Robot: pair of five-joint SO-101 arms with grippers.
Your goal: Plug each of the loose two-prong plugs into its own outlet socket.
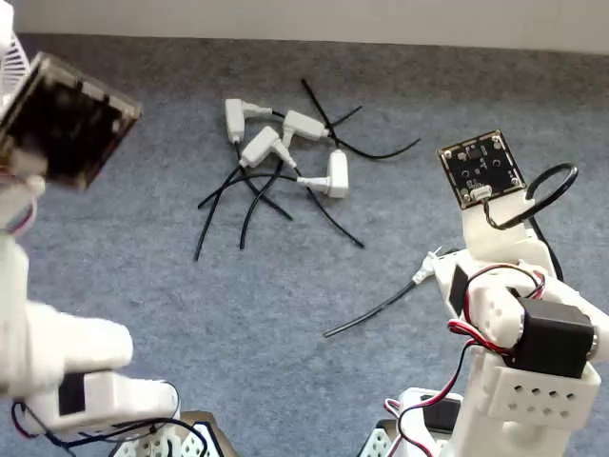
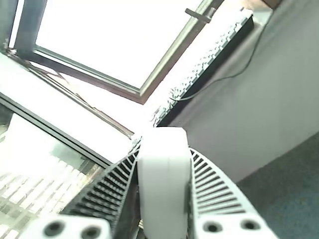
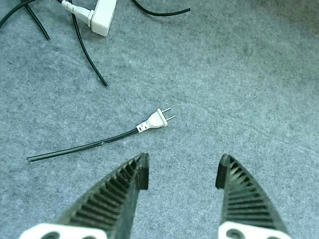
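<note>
- At 9 o'clock in the high view: left arm, wrist raised well off the table toward 10 o'clock.
- Through the left wrist view: left gripper clamped on a white block, ribbed fingers pressed against both its sides. Aimed about level, with a window and a grey wall behind the block.
- Near 12 o'clock on the grey carpet: heap of four white outlet sockets, thin black cords crossing among them and fanning out toward 7 o'clock. Well apart from both arms.
- Between 3 and 4 o'clock: loose two-prong plug lying flat, just beside the right arm, its black cable trailing off toward 8 o'clock.
- Through the right wrist view: right gripper spread wide, holding nothing and touching nothing, poised above bare carpet. Same plug a little ahead of the fingertips, not between them, both prongs plainly visible and pointing away from the cable. One socket of the heap farther off.
</note>
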